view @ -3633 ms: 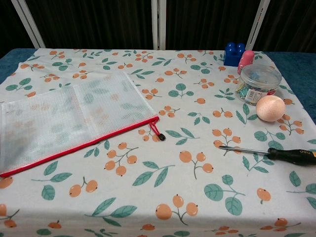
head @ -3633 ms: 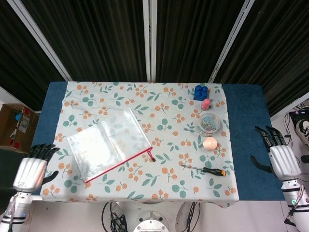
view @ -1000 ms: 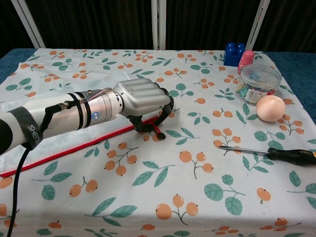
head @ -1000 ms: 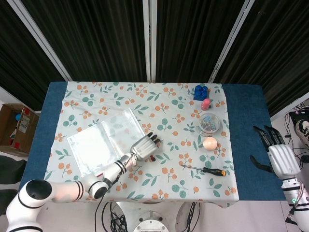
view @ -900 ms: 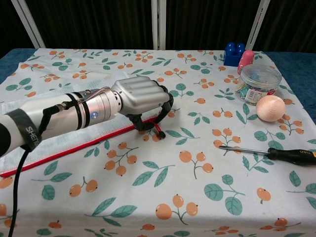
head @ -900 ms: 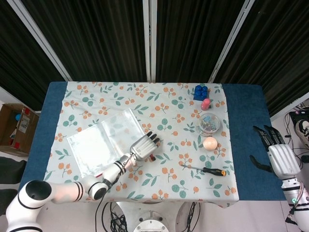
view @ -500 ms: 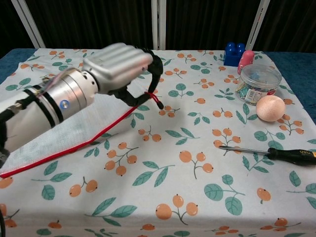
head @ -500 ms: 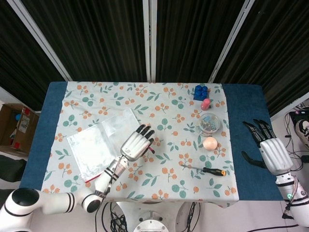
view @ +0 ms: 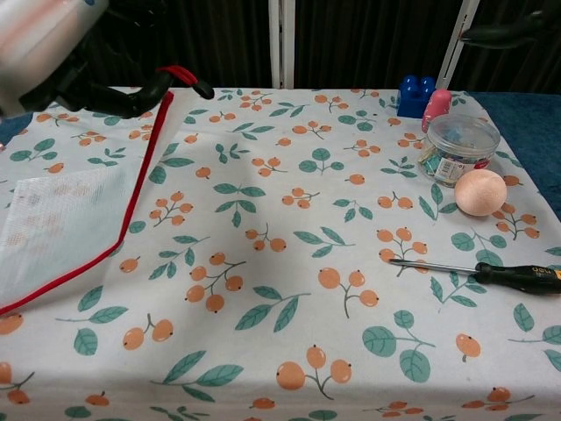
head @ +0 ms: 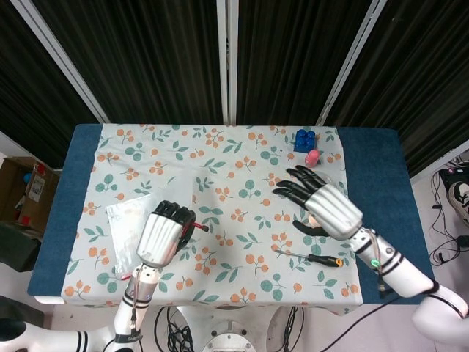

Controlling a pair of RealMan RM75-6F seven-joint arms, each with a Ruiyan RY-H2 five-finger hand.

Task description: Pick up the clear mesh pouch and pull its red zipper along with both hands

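The clear mesh pouch [head: 124, 220] [view: 61, 219] is lifted at its zipper-pull corner, while its far end still lies on the floral cloth. Its red zipper edge [view: 147, 162] runs up to my left hand [head: 163, 236] [view: 44, 44], which grips that corner with fingers curled, raised above the left of the table. My right hand [head: 330, 209] hovers open with fingers spread over the right half of the table, apart from the pouch. In the chest view only the dark tips of the right hand [view: 513, 31] show at the top right.
A clear jar [view: 458, 145], a peach egg [view: 479, 191] and a black-handled screwdriver [view: 500, 275] [head: 311, 258] lie at the right. A blue brick [head: 305, 138] and a pink piece [head: 312, 158] stand at the back right. The floral cloth [view: 289, 351] covers the table.
My left hand has risen and drawn back leftward with the pouch's zipper corner, peeling the pouch off the cloth. My right hand has swung in from the right edge over the table.
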